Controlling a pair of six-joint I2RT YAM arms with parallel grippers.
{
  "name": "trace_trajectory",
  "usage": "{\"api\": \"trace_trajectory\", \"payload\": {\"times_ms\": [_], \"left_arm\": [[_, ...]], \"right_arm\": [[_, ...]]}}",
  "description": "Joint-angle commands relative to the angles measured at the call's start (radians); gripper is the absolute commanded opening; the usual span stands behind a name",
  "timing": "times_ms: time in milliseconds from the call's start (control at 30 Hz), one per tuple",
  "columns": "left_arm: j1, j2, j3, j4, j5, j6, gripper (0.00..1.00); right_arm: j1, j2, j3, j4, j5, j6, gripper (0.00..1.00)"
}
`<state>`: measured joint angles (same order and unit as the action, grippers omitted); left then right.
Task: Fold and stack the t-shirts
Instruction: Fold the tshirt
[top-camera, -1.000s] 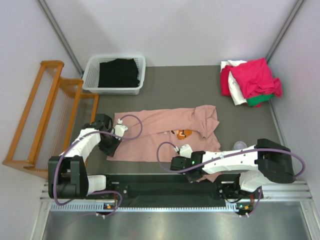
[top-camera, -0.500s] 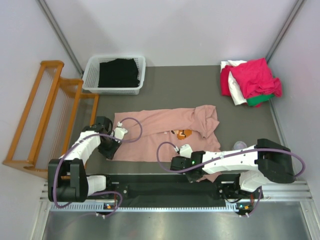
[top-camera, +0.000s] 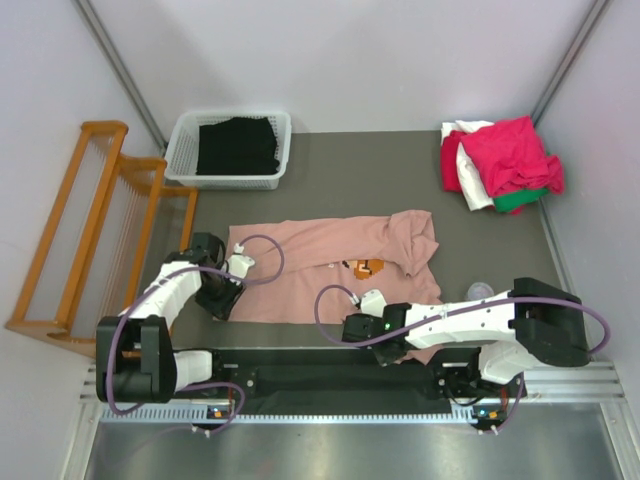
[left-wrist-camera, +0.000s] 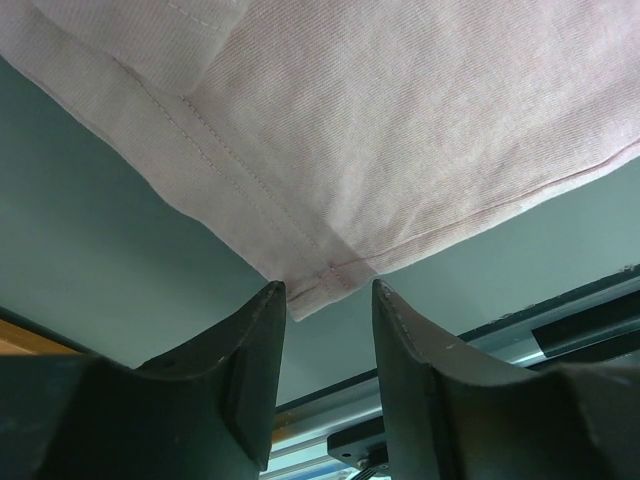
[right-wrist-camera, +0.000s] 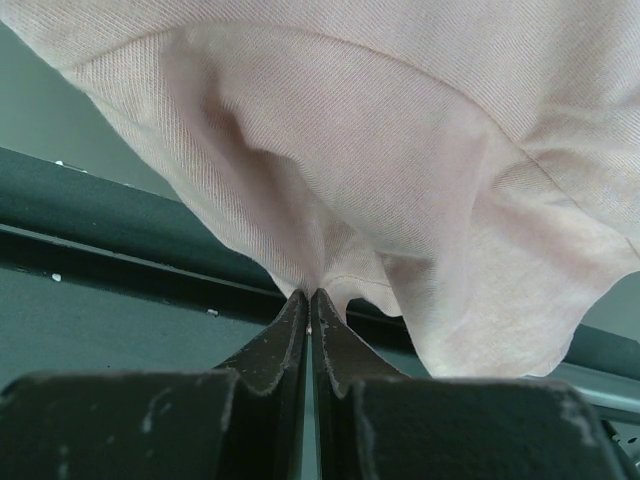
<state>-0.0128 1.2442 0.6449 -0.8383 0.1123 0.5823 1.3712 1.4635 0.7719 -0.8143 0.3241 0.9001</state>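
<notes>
So the dusty-pink t-shirt (top-camera: 300, 275) is lying on the table (top-camera: 400, 180), close to the near edge, right in front of both arms. Its long axis runs left to right across the top view. The left end lies flat and ends in a stitched hem corner. The right end is rumpled, with a flap folded back over itself. A bit of orange print peeks out around the middle.

The left claw (left-wrist-camera: 328, 290) sits at that near-left hem corner. Its jaws stand apart, and the corner's tip pokes into the gap without being pinched, so it's got nothing.

The right claw (right-wrist-camera: 309, 293) is at the near edge, more toward the right half. Its fingers are squeezed together with a bunched fold of the pink fabric caught between the tips, and cloth drapes away from the pinch.

Other stuff: the pile of other t-shirts (top-camera: 505, 165) (crimson-pink on top, white and green under it) is in the far right corner, well apart. A white basket (top-camera: 180, 150) with a dark cloth (top-camera: 237, 145) in it sits far left, beside a wooden rack (top-camera: 80, 230).
</notes>
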Motion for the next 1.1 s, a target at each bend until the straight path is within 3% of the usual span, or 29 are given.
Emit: {"api": "trace_trajectory", "payload": {"times_ms": [0, 200, 467, 500, 600, 633, 833, 933, 1067], "left_arm": [[0.005, 0.003, 0.006, 0.015, -0.005, -0.012, 0.48], [0.040, 0.038, 0.010, 0.038, -0.020, -0.041, 0.66], [0.065, 0.037, 0.025, 0.019, 0.013, -0.022, 0.65], [0.065, 0.038, 0.027, 0.018, 0.013, -0.022, 0.63], [0.063, 0.050, 0.029, 0.018, 0.023, -0.021, 0.41], [0.065, 0.054, 0.032, 0.019, 0.021, -0.021, 0.28], [0.065, 0.044, 0.050, 0.013, 0.026, -0.019, 0.13], [0.065, 0.047, 0.068, 0.002, 0.038, -0.021, 0.01], [0.065, 0.054, 0.125, -0.025, 0.046, -0.035, 0.00]], "right_arm": [[-0.003, -0.026, -0.014, 0.018, 0.015, 0.008, 0.02], [-0.003, -0.026, -0.014, 0.023, 0.016, 0.006, 0.02], [-0.001, -0.029, -0.017, 0.024, 0.013, 0.006, 0.01], [-0.003, -0.028, -0.016, 0.023, 0.013, 0.008, 0.01], [-0.001, -0.025, -0.011, 0.023, 0.015, 0.002, 0.01], [-0.003, -0.023, -0.011, 0.023, 0.015, 0.002, 0.01], [-0.001, -0.019, -0.002, 0.014, 0.016, 0.000, 0.00], [-0.003, -0.022, 0.007, 0.003, 0.027, -0.001, 0.00], [-0.001, -0.051, 0.052, -0.051, 0.061, 0.000, 0.00]]}}
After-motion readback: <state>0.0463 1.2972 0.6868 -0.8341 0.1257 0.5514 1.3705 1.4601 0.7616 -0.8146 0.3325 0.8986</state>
